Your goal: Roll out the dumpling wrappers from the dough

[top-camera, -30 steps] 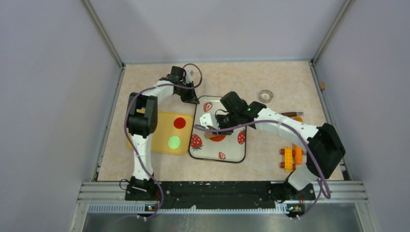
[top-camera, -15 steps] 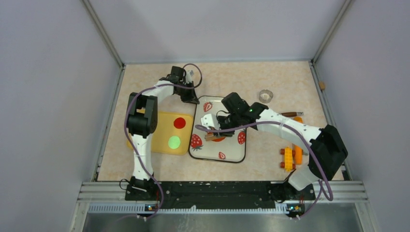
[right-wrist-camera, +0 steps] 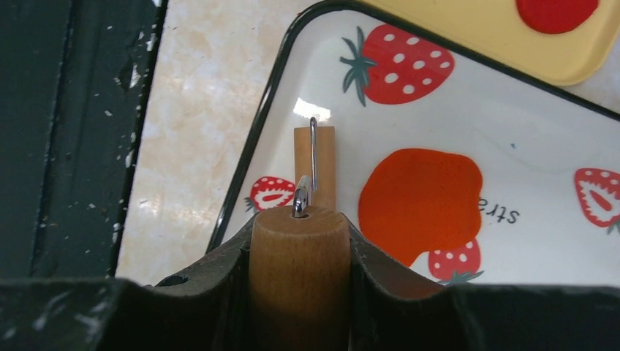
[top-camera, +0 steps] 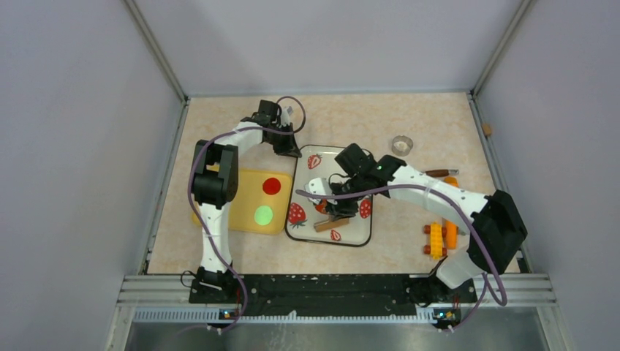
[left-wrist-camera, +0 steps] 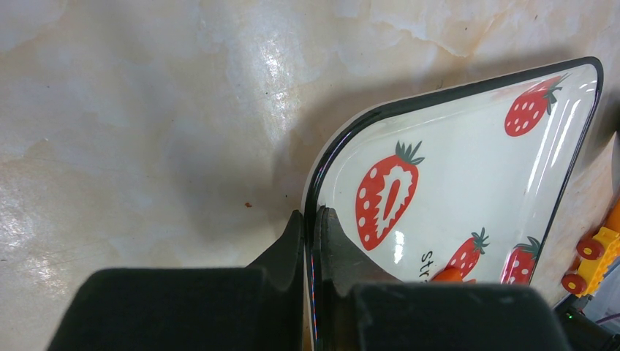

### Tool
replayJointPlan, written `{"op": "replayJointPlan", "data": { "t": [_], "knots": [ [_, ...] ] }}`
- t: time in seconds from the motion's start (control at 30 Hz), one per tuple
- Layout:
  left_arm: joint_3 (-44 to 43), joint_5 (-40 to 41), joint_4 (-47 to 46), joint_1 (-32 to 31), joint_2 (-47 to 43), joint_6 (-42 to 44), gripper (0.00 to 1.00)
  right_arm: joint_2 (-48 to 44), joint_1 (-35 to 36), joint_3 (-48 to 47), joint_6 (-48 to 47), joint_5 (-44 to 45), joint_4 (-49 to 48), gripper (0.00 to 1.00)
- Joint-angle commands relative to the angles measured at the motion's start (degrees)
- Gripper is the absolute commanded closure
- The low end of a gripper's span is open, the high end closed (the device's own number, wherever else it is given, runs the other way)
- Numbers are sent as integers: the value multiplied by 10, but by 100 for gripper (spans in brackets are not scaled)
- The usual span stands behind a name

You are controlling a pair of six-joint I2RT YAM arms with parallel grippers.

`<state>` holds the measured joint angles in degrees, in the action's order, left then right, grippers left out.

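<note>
The dough (right-wrist-camera: 420,201) is a flattened orange-red blob on the strawberry-print tray (top-camera: 351,234); in the top view a bit of the dough (top-camera: 321,207) shows beside the right gripper. My right gripper (right-wrist-camera: 298,228) is shut on the wooden handle of a small roller (right-wrist-camera: 314,164), which lies on the tray beside the dough, toward the near edge (top-camera: 330,224). My left gripper (left-wrist-camera: 313,216) is shut on the tray's far-left rim (left-wrist-camera: 343,139). A red circle (top-camera: 272,186) and a green circle are on the yellow board (top-camera: 245,223).
A metal ring cutter (top-camera: 402,144) stands at the back right. A brown-handled tool (top-camera: 439,173) and yellow and orange toy blocks (top-camera: 440,238) lie to the right of the tray. Walls enclose the table on three sides.
My right gripper has drawn the roller across the dough toward the tray's near edge, leaving the dough uncovered. The left arm has not moved.
</note>
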<state>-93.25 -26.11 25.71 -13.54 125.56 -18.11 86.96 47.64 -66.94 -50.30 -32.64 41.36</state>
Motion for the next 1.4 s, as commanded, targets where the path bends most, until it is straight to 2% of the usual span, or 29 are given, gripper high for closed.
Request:
{"op": "replayJointPlan", "data": {
  "t": [0.0, 0.13, 0.23, 0.37, 0.5, 0.7, 1.0, 1.37],
  "knots": [
    [12, 55, 26, 11, -3, 25, 100, 14, 6, -20, 10, -16, 145, 100],
    [16, 45, 26, 11, -5, 22, 100, 11, -2, -117, -4, 24, 182, 100],
    [23, 40, 24, 11, -6, 21, 100, 11, -17, -149, 28, 65, 140, 100],
    [29, 39, 21, 10, -7, 20, 100, 16, -53, -152, 70, 82, 59, 100],
    [30, 38, 22, 9, -9, 20, 100, 18, -55, -121, 62, 118, -28, 100],
    [31, 42, 23, 9, -9, 25, 100, 50, -55, -126, 52, 134, -102, 100],
    [23, 39, 25, 9, -4, 24, 100, 85, -21, -140, 32, 89, -66, 100],
    [10, 35, 29, 10, 2, 24, 100, 71, 43, -52, 58, 67, -18, 100]
  ]
}}
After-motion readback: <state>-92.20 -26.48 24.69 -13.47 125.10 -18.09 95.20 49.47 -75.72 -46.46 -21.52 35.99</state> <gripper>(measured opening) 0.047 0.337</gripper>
